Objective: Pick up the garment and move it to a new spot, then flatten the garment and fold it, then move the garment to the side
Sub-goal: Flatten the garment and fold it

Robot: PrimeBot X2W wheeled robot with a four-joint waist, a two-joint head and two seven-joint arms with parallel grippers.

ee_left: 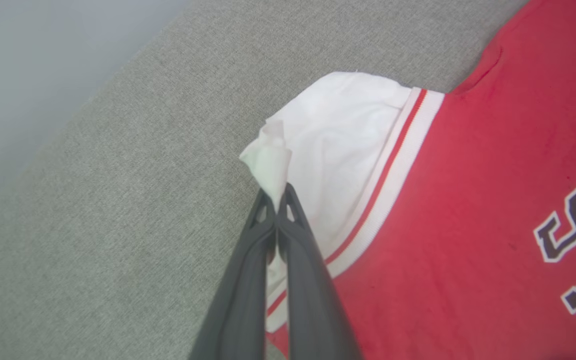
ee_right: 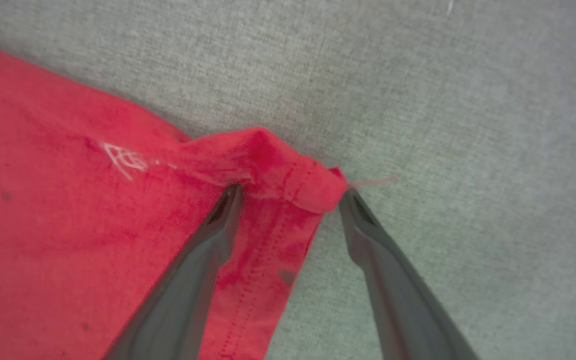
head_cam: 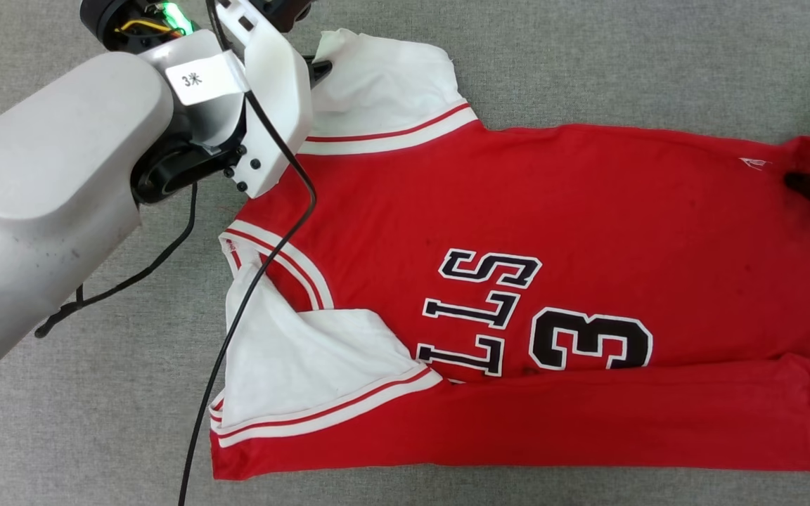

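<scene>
At far left, left gripper [ee_left: 277,197] pinches white sleeve tip [ee_left: 270,160] of the garment [head_cam: 588,211]; far right, right gripper [ee_right: 290,192] spread astride hem corner [ee_right: 293,175], probably touching.

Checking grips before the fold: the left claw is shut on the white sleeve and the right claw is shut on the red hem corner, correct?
Not quite: the right claw is open, straddling the red hem corner, per the right wrist view. The left claw is indeed shut on the white sleeve.
</scene>
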